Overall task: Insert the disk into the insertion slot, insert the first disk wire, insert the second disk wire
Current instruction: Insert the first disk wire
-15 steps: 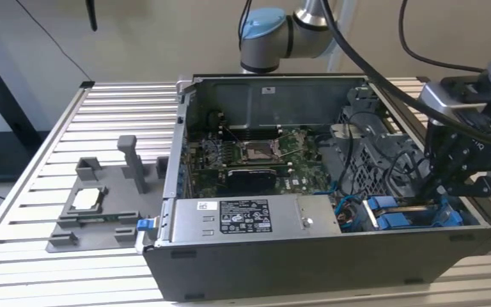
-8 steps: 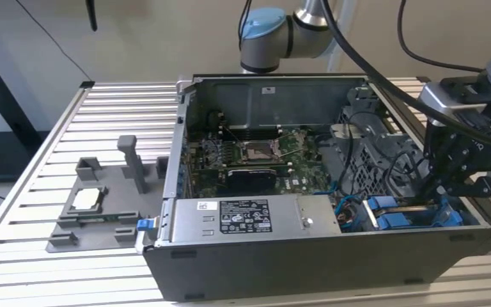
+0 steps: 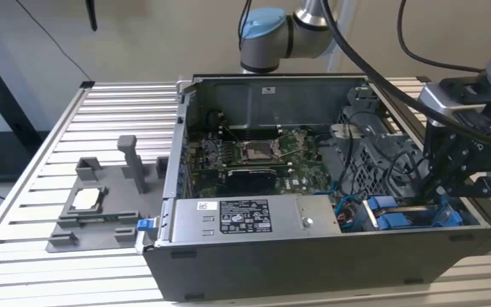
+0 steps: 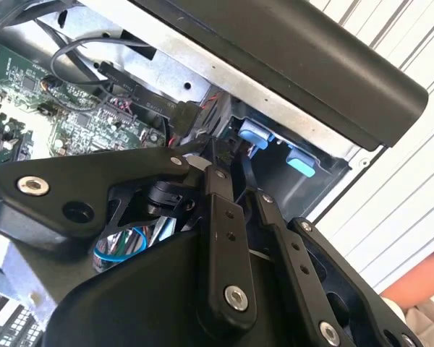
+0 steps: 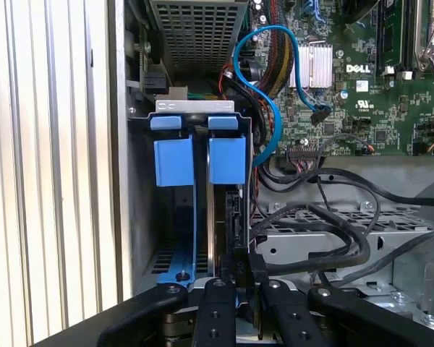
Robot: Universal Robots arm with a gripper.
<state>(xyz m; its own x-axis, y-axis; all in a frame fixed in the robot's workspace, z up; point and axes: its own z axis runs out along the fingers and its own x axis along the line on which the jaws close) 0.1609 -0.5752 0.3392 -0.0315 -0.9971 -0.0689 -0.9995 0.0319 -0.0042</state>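
The pincer hangs over the case's near corner on the exterior view's right, just above the disk. It is pinching a disk wire's plug. The disk stands on edge in the slot along the case's side wall, with a dark body and blue end tabs. A blue cable and black cables loop beside it, toward the board.

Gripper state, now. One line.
Gripper: fingers closed on a disk wire's plug at the near end of the disk, which stands on edge inside the insertion slot.
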